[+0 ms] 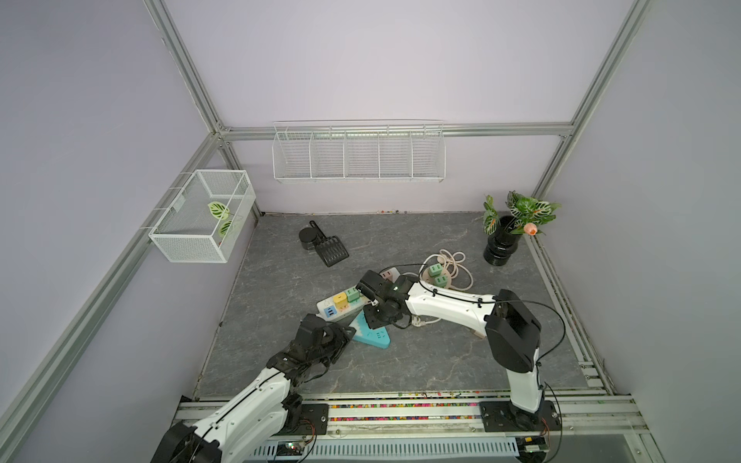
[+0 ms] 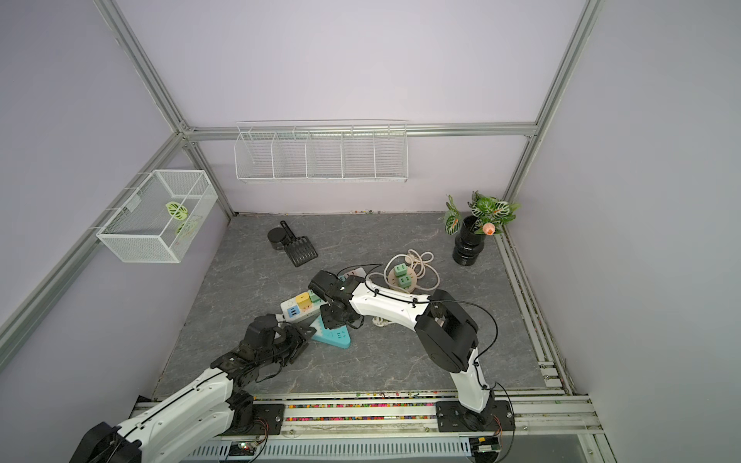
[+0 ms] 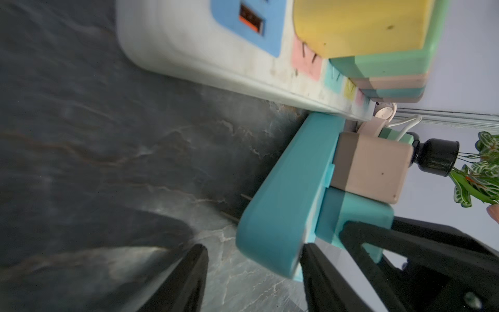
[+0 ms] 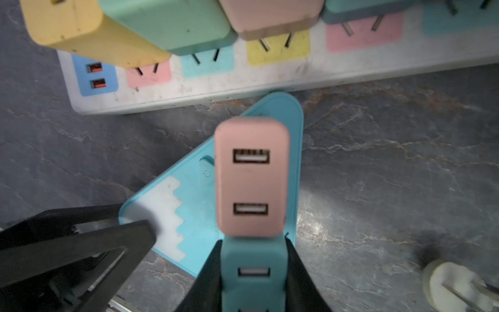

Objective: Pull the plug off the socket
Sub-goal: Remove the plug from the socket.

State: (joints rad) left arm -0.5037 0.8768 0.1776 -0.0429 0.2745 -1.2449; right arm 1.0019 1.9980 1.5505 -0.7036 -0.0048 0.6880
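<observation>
- Left wrist view: the left pincer (image 3: 253, 248) stands with its jaws apart. A rounded corner of the triangular teal socket strip (image 3: 291, 183), smooth matte plastic, lies between them. One black finger (image 3: 321, 272) touches the strip's top face, and the other is clear of its edge. The teal plug (image 3: 353, 216), a blocky charger, is seated on the strip just beside a pink plug (image 3: 370, 167).
- Right wrist view: the right pincer (image 4: 253, 251) is clamped on the teal plug, black fingers flat against two opposite sides. The plug has rounded edges and a USB slot on top. A left finger (image 4: 129, 235) rests on the strip's white, zigzag-edged patch (image 4: 162, 205).
- In both top views, the strip lies on the grey, marble-veined tabletop (image 1: 276, 288), its tip against a long white power strip (image 1: 339, 308) that holds pastel plugs.
</observation>
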